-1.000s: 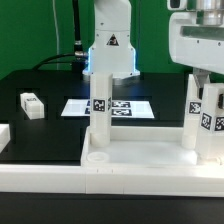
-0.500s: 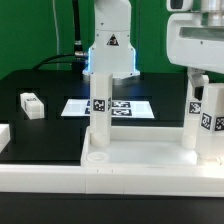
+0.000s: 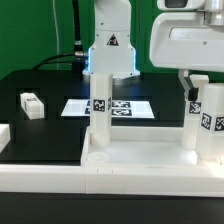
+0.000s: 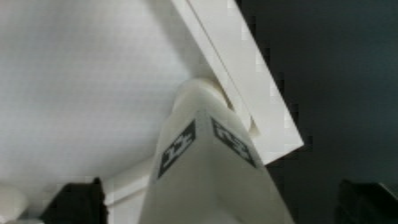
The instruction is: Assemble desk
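Observation:
The white tabletop (image 3: 130, 165) lies at the front with its raised rim up. One white tagged leg (image 3: 100, 112) stands upright on its corner at the exterior view's left. Two legs (image 3: 194, 122) (image 3: 213, 125) stand at the right. A fourth leg (image 3: 32, 105) lies loose on the black table at the left. My gripper (image 3: 196, 88) hangs open over the top of the right legs. In the wrist view a tagged leg (image 4: 210, 150) rises between my dark fingers (image 4: 79, 202), which stand clear of it on both sides, above the tabletop (image 4: 89, 80).
The marker board (image 3: 75, 107) lies flat behind the left leg. The arm's base (image 3: 110, 50) stands at the back centre. A white rail end (image 3: 4, 133) sits at the exterior view's left edge.
My gripper has turned in place over the right legs and fills more of the exterior view. The legs and tabletop have not moved.

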Available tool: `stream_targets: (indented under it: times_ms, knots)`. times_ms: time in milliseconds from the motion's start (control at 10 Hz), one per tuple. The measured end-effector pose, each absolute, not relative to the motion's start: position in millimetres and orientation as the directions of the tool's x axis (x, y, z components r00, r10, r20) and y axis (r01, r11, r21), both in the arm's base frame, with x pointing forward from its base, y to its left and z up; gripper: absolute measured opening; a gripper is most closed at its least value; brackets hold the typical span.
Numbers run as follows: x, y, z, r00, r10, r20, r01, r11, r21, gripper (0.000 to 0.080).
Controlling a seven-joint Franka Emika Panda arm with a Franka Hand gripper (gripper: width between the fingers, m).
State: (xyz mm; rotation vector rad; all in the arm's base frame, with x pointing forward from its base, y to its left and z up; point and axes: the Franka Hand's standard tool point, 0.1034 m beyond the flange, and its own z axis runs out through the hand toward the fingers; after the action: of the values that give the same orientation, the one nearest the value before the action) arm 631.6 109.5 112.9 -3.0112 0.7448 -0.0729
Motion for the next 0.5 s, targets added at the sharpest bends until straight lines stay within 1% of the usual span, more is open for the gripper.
stream_targets:
  times_ms: [100, 200, 300, 400, 500]
  knots:
    - [631.1, 108.6, 110.9, 0.92, -0.391, 0.038, -0.389, -0.92, -0.043, 0.0649]
    - [630.5, 108.2, 109.2, 0.961, -0.274, 0.042, -0.273, -0.961, -0.032, 0.0649]
    - [630.2, 108.3, 108.8, 0.98, -0.195, 0.044, -0.194, -0.981, -0.025, 0.0649]
    - [630.2, 108.8, 109.3, 0.992, -0.119, 0.049, -0.119, -0.993, -0.008, 0.0649]
    - [630.5, 108.1, 109.6, 0.997, -0.051, 0.05, -0.051, -0.999, -0.002, 0.0649]
